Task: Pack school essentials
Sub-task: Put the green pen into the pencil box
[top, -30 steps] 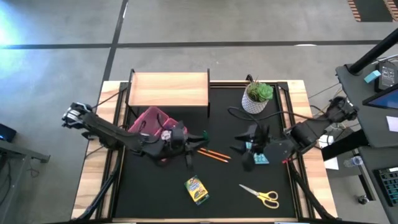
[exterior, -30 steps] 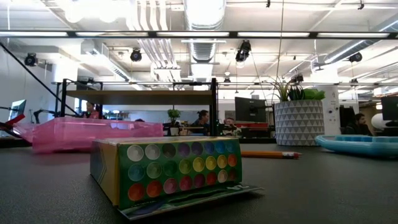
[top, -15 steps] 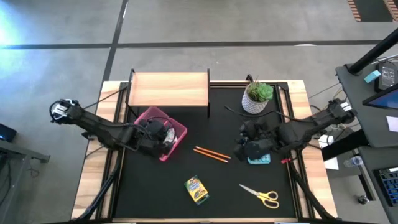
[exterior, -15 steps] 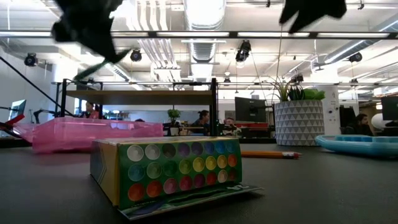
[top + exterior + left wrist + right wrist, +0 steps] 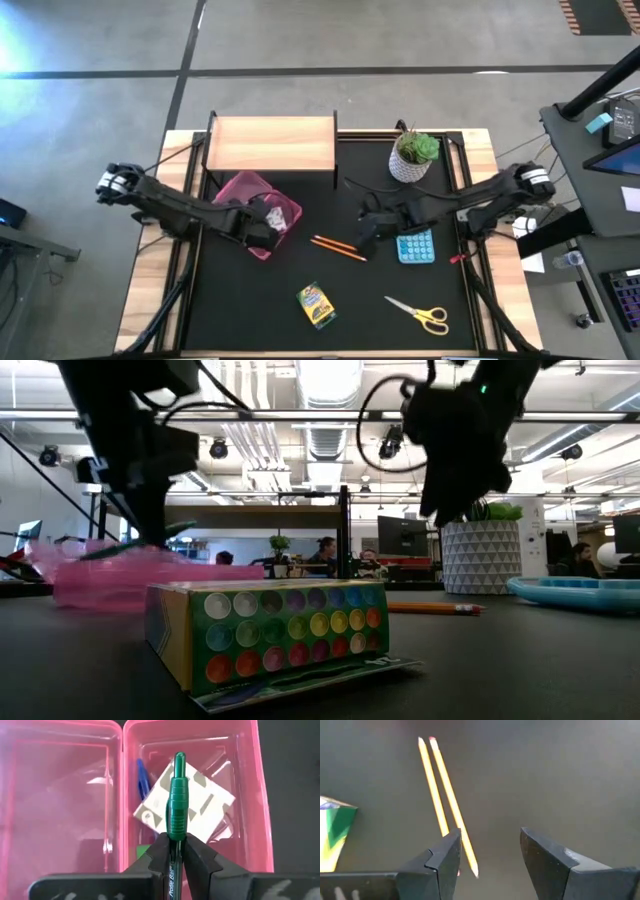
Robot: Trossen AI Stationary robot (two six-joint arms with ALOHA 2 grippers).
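Observation:
My left gripper (image 5: 176, 840) (image 5: 265, 222) is shut on a green pen (image 5: 178, 795) above the open pink box (image 5: 260, 795) (image 5: 248, 200). A white patterned square (image 5: 205, 802) and a blue pen (image 5: 142, 777) lie in the box. My right gripper (image 5: 490, 845) (image 5: 365, 232) hangs open just above and right of two orange pencils (image 5: 442, 795) (image 5: 338, 248), which lie flat on the mat. The crayon box (image 5: 316, 304) (image 5: 270, 630) and the yellow-handled scissors (image 5: 420, 313) lie nearer the table's near edge. My left gripper pinches the green pen by its barrel (image 5: 175, 831) between the two fingers, which point down from above. The pen runs along the fingers and sticks out past their tips. It is lifted clear, its free end (image 5: 179, 757) over the box's filled half.
A blue tray-like thing (image 5: 416, 245) lies on the mat right of my right gripper. A potted plant (image 5: 414, 155) stands at the far right, a wooden shelf (image 5: 270, 145) along the far edge. People sit in the room beyond.
My left gripper has carried the green pen from beside the pencils toward the table's left, over the pink box. My right gripper has moved off the blue tray toward the table's left, to the pencils. The tray now lies uncovered.

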